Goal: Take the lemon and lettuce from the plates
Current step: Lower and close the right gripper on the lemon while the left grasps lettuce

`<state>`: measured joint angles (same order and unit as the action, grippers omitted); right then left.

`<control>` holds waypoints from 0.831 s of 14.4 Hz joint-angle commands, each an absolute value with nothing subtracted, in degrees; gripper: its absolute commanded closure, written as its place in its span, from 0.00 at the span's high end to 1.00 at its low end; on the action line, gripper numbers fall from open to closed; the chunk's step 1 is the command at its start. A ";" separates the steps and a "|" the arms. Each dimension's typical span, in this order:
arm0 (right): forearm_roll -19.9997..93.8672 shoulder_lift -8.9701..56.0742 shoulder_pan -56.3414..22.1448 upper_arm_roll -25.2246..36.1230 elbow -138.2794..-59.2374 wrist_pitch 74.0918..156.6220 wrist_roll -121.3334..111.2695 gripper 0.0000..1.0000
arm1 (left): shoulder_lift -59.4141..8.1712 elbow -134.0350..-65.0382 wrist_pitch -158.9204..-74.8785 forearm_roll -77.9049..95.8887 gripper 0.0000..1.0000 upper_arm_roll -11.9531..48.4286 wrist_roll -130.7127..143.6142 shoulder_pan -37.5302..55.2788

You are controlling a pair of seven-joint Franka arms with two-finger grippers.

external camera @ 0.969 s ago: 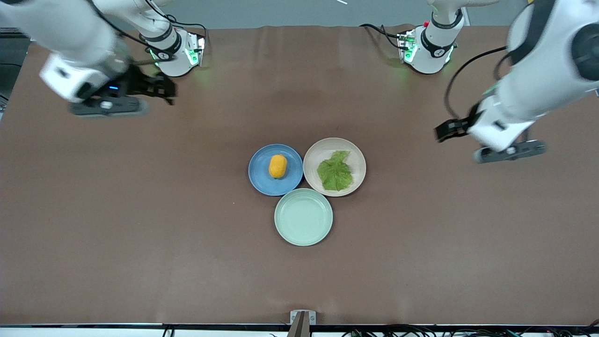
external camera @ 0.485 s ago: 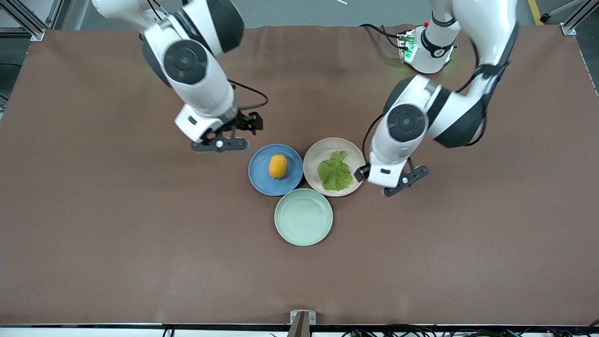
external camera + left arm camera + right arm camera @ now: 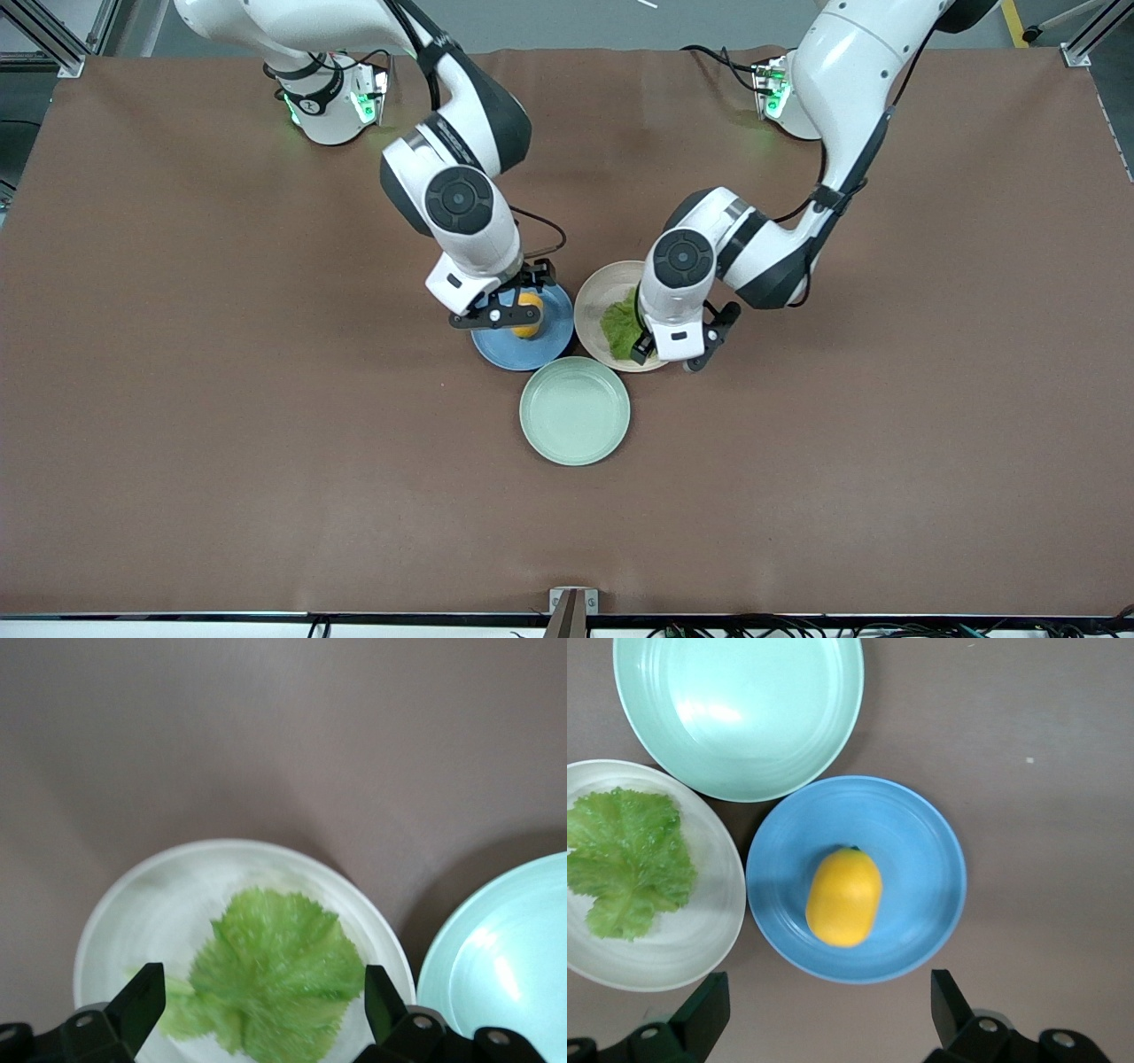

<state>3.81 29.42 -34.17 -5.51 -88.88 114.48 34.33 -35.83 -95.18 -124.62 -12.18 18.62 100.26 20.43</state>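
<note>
The yellow-orange lemon point(image 3: 529, 321) lies on the blue plate point(image 3: 532, 354); it also shows in the right wrist view point(image 3: 844, 896) on that plate point(image 3: 921, 859). My right gripper point(image 3: 500, 310) hangs open over the blue plate, and in its wrist view point(image 3: 828, 992) the lemon lies just beyond the gap between the fingers. The green lettuce point(image 3: 620, 323) lies flat on the beige plate point(image 3: 592, 306), partly hidden by my left hand. My left gripper point(image 3: 673, 346) is open over it, its fingers on either side of the leaf point(image 3: 275, 966) on the plate point(image 3: 168, 895).
An empty mint-green plate point(image 3: 574, 410) touches both plates, nearer to the front camera; it also shows in the right wrist view point(image 3: 740, 709) and the left wrist view point(image 3: 505, 966). Brown table point(image 3: 266, 443) spreads all around.
Both arms have swung in from the table's ends to the plates. The right gripper is now over the blue plate, the left over the beige plate and lower.
</note>
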 commanded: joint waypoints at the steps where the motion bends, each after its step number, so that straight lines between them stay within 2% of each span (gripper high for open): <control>1: 4.40 29.17 -35.59 -4.75 -94.73 121.27 35.07 1.00 | -37.61 -95.27 -127.43 -13.36 0.97 18.63 107.73 21.00; 7: 2.46 33.74 -36.04 -4.57 -94.75 123.92 40.52 1.00 | -40.34 -95.45 -129.46 -14.06 0.95 18.46 113.82 22.24; 12: 2.55 36.91 -35.51 -4.39 -94.31 126.47 43.50 1.00 | -39.73 -97.65 -126.67 -14.06 0.92 18.54 117.15 21.71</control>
